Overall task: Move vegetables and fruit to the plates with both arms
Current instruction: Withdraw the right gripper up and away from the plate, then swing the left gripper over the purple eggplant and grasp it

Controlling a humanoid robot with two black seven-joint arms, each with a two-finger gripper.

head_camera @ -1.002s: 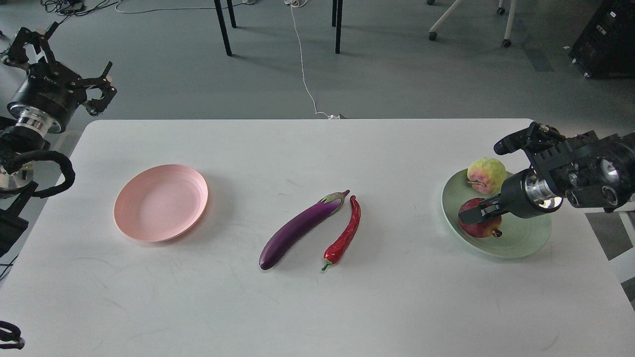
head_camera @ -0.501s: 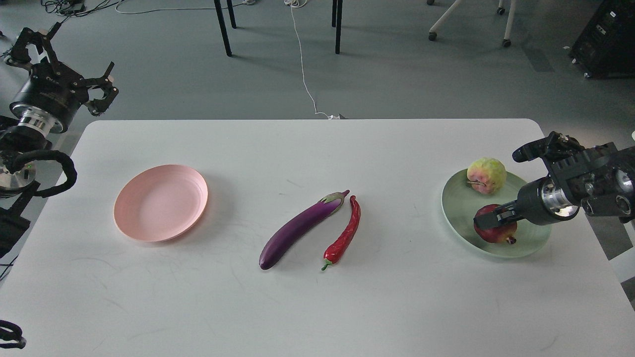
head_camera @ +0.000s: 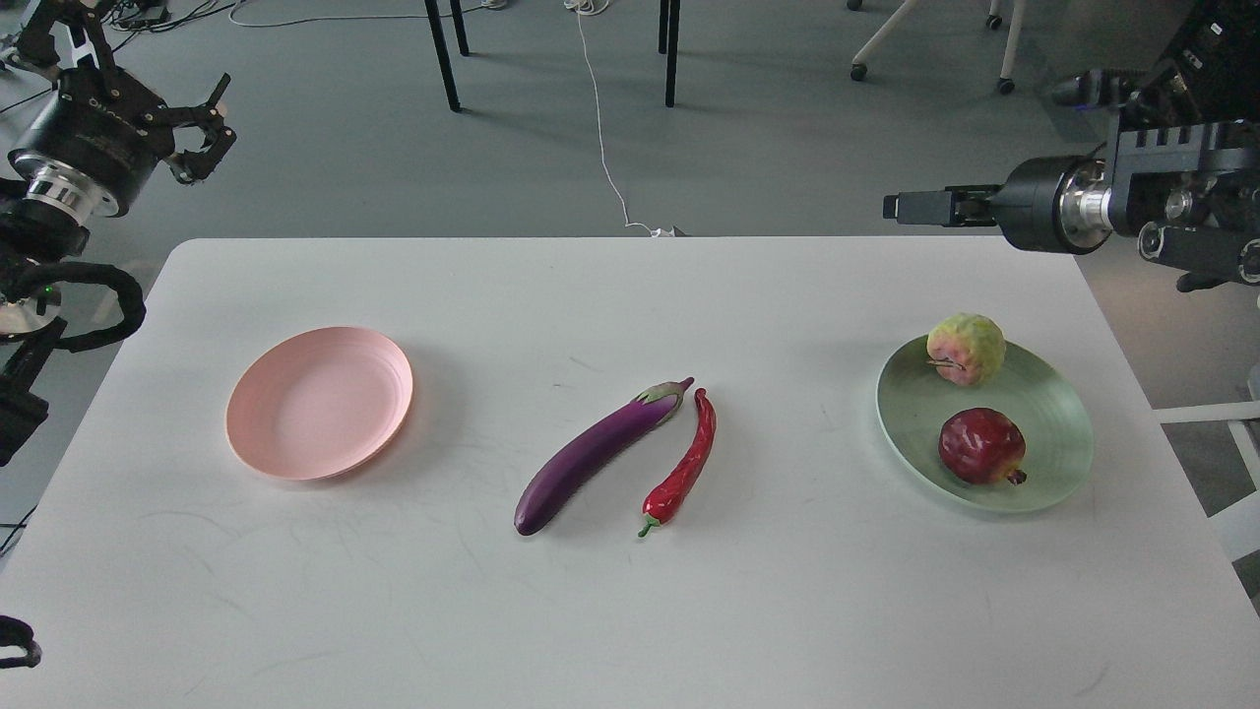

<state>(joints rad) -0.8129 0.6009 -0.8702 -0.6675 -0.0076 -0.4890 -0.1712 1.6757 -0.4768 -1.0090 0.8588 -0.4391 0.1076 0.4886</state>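
Eggplant [head_camera: 598, 456] and chili [head_camera: 683, 466] are lying mid-frame on the table [head_camera: 630, 611], between the pink plate [head_camera: 319, 403] and green plate [head_camera: 984, 424]. Both fruits are sitting on the green one. Left gripper [head_camera: 202, 133], upper left, is spreading its fingers; right gripper [head_camera: 920, 206], upper right: cannot tell.

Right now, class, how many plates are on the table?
2: a pink plate on the left, empty; a green plate on the right holding two fruits. None seems hidden.

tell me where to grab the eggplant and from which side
Probably grip the eggplant across its middle, coming straight down from above. It lies flat and diagonal on the table, and the chili pepper crowds only its stem end, leaving mid-body free on both flanks.
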